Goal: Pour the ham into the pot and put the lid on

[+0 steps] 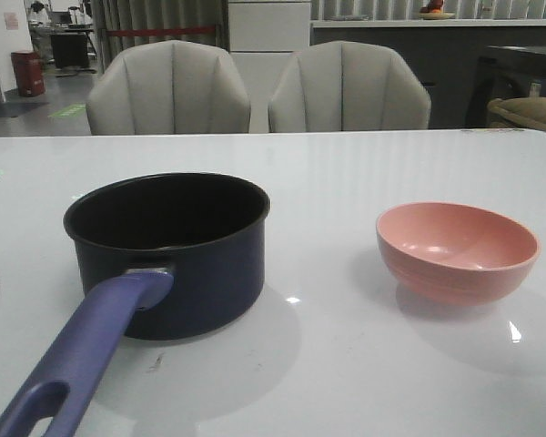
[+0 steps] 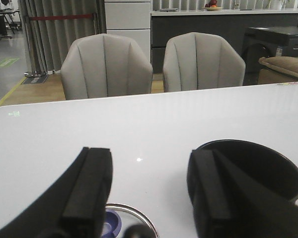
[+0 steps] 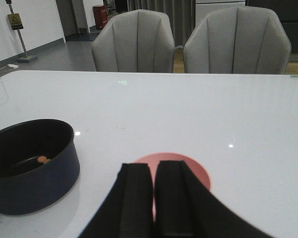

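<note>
Navy steel, black inside: the pot (image 1: 168, 250) sits on the white table (image 1: 346, 182) at about nine o'clock from the table's middle, its long purple-blue handle (image 1: 77, 350) running out toward seven o'clock, hole at the end. Over at three o'clock, well apart from it, stands the pink bowl (image 1: 457, 249), upright, and from the front nothing shows inside it. Look at the right wrist view: a few small orange-pink chunks of ham (image 3: 42, 159) lie on the pot's dark floor.

Neither arm shows in the front camera. The left gripper (image 2: 151, 198) has its two black fingers (image 2: 92, 193) spread wide with nothing between them, and down in that gap you catch the lid (image 2: 131, 215), its steel rim and a bit of the purple-blue knob, flat on the table just beside the pot. In the front view only a sliver of that rim peeks in at the far nine o'clock edge. The right gripper (image 3: 153, 198) has its fingers pressed together, nothing held, hanging above the bowl's near rim.

Two grey chairs (image 1: 255, 91) stand behind the table at twelve o'clock.
</note>
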Controlling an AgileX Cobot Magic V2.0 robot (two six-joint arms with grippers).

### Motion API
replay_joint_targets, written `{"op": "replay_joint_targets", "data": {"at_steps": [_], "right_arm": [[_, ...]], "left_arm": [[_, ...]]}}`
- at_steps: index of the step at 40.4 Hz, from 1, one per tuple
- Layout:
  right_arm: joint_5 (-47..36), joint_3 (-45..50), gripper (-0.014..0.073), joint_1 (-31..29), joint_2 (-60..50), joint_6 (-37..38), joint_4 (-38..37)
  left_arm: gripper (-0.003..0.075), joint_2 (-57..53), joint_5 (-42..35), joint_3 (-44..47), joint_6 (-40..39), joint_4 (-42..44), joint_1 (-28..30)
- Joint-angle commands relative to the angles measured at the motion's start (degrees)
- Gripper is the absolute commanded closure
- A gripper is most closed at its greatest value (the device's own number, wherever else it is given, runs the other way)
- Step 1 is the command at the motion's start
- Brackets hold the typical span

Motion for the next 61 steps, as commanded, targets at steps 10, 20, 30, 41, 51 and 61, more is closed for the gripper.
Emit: {"op": "replay_joint_targets", "data": {"at_steps": [10, 20, 30, 41, 51, 61], "right_arm": [[-2.8, -1.5, 0.0432, 0.2, 0.4, -0.6, 0.4], [-2.8, -1.5, 0.0432, 0.2, 0.4, -0.6, 0.4], [-2.8, -1.5, 0.0432, 0.2, 0.4, -0.6, 0.4], [-2.8, -1.5, 0.0432, 0.2, 0.4, -0.6, 0.4], [-2.8, -1.5, 0.0432, 0.2, 0.4, -0.6, 0.4], [-2.8, -1.5, 0.0432, 0.2, 0.4, -0.6, 0.4]], "left_arm": [[0.0207, 10.7, -0.3, -5.7, -0.1, 0.0, -0.4], [0.0178, 27.3, 0.7, -11.5, -5.8, 0.1, -0.4], [0.0178, 45.6, 4.4, -18.0, -11.7, 0.7, 0.5], [0.0179, 63.4, 5.4, -24.4, -11.8, 0.7, 9.5], [0.0179, 75.4, 12.8, -31.6, -11.8, 0.2, 11.2], [0.0179, 84.1, 16.1, -36.3, -11.8, -0.4, 11.7]]}}
